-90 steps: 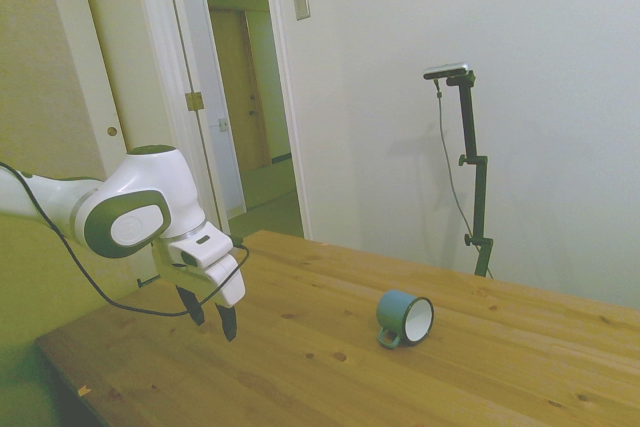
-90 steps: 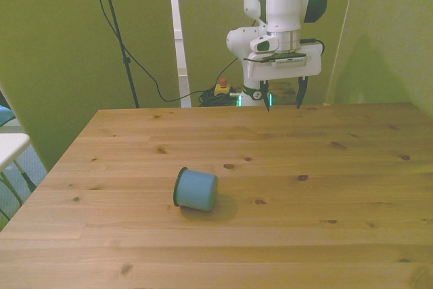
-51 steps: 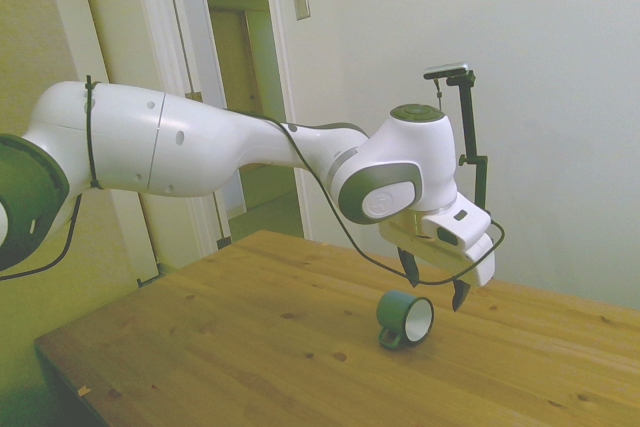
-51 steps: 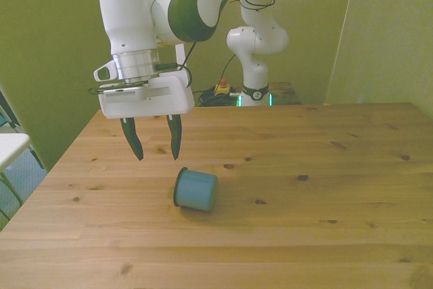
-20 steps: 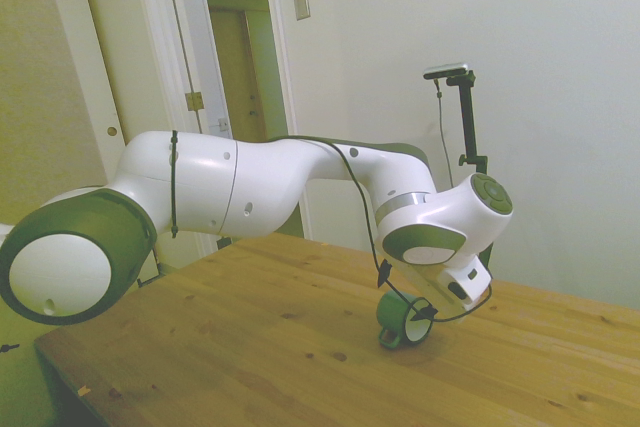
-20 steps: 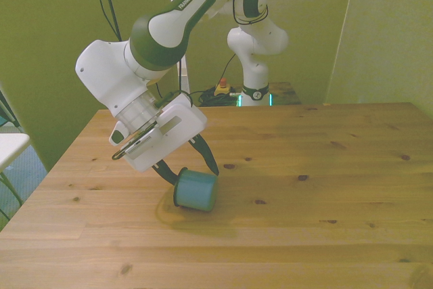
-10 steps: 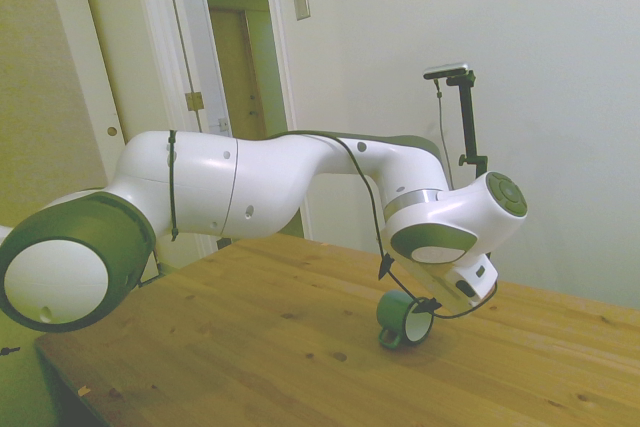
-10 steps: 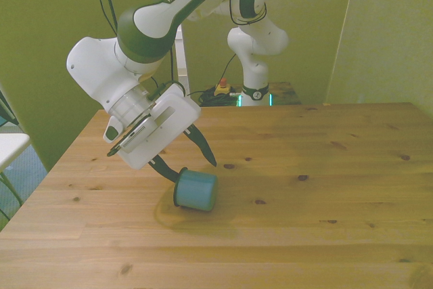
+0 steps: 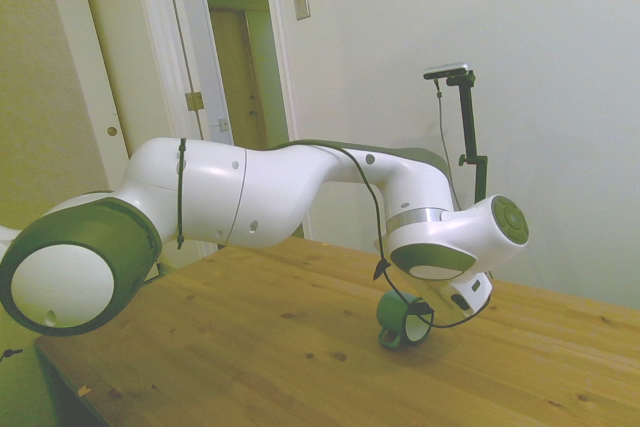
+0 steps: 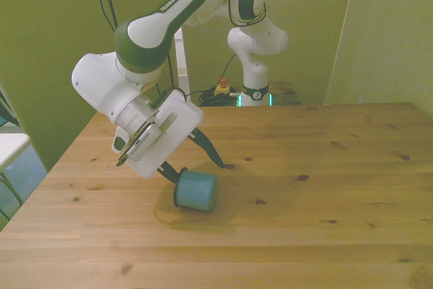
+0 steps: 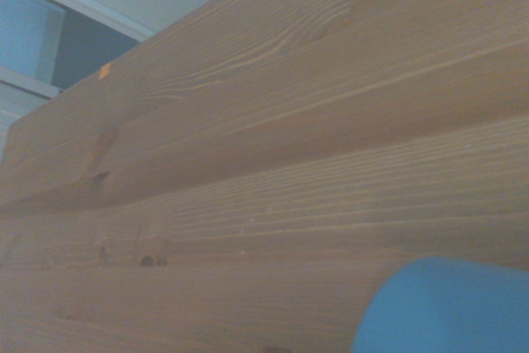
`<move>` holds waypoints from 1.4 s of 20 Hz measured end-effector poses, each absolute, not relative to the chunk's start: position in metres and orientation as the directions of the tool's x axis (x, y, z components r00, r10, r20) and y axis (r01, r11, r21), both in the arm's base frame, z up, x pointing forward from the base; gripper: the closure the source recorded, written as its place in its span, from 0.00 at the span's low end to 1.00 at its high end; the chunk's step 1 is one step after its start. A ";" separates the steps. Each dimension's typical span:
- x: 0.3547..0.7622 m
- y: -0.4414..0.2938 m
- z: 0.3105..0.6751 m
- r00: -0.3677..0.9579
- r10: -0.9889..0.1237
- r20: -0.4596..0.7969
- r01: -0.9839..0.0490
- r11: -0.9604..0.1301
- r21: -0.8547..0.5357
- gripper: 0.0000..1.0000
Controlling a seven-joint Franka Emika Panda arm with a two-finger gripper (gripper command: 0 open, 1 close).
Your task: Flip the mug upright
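One mug (image 10: 196, 190), teal, lying on its side on the wooden table (image 10: 325, 187), mouth toward the front view's left, well in from every edge. One gripper (image 10: 196, 163), tilted, jaws spread wide, straddling the mug's rim end. Bare boards surround the mug on all sides.
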State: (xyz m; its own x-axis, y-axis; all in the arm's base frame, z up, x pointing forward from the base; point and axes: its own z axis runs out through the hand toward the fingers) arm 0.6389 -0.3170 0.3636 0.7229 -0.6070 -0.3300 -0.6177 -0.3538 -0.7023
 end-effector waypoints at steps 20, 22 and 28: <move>0.633 -0.301 0.343 0.748 -0.547 -0.376 -0.590 -0.290 -0.753 1.00; 0.633 -0.301 0.343 0.749 -0.545 -0.376 -0.589 -0.290 -0.754 1.00; 0.632 -0.300 0.343 0.755 -0.537 -0.376 -0.584 -0.290 -0.758 1.00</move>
